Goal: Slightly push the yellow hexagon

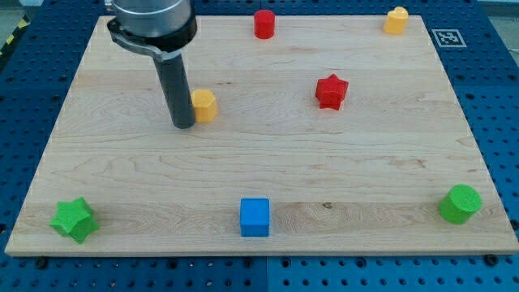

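Observation:
The yellow hexagon (204, 105) lies on the wooden board (259, 170) left of centre. My tip (183, 125) stands right at the hexagon's left side, touching or almost touching it. The dark rod rises from the tip to the arm's head at the view's top left and hides part of the hexagon's left edge.
A red cylinder (264, 23) sits at the top centre and a yellow block (396, 19) at the top right. A red star (331, 91) lies right of centre. A green star (75, 219), a blue cube (255, 216) and a green cylinder (460, 203) line the bottom.

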